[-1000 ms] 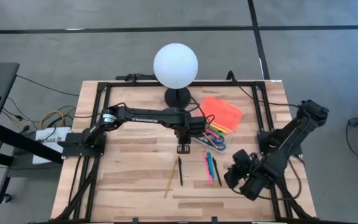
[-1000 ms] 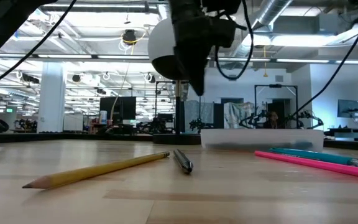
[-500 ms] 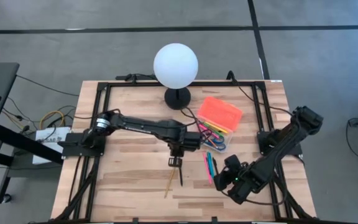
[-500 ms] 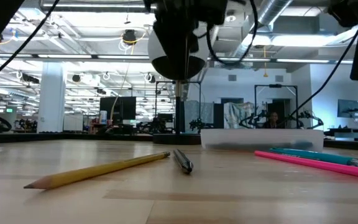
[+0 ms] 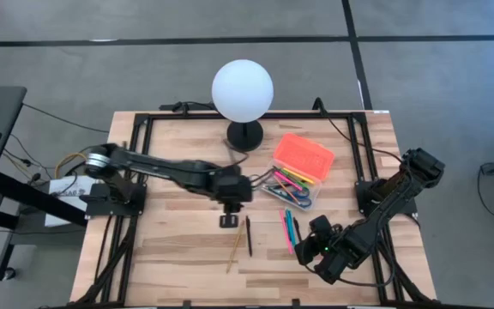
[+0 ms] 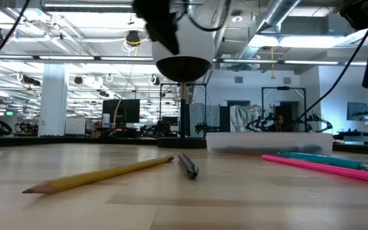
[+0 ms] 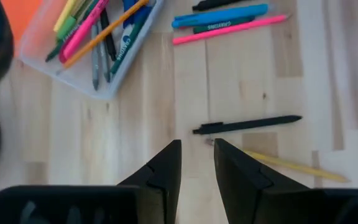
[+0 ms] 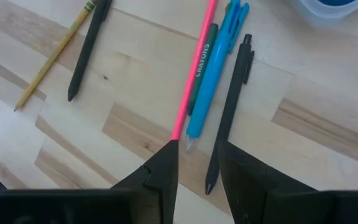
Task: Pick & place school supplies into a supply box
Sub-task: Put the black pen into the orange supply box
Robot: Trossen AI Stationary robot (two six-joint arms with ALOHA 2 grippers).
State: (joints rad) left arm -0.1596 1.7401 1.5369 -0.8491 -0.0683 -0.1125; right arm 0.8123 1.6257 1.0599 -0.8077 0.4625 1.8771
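- Two grippers, both empty: left gripper (image 5: 228, 221) hangs mid-table with fingers a narrow gap apart, beside the black pen (image 5: 249, 235) and yellow pencil (image 5: 236, 249).
- Right gripper (image 8: 194, 152), slightly parted, hovers near the table's front edge over the pink marker (image 8: 193, 78), blue pen (image 8: 216, 71) and second black pen (image 8: 229, 106).
- Risk: these lie touching, so narrow jaws may nudge neighbours or catch two.
- Supply box (image 5: 274, 190), toward the back right by its orange lid (image 5: 305, 154), already holds several pens and markers.

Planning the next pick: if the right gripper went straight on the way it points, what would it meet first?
Probably the blue pen, lying between the pink pencil and a black pen; the right gripper hovers open above, depth unclear.
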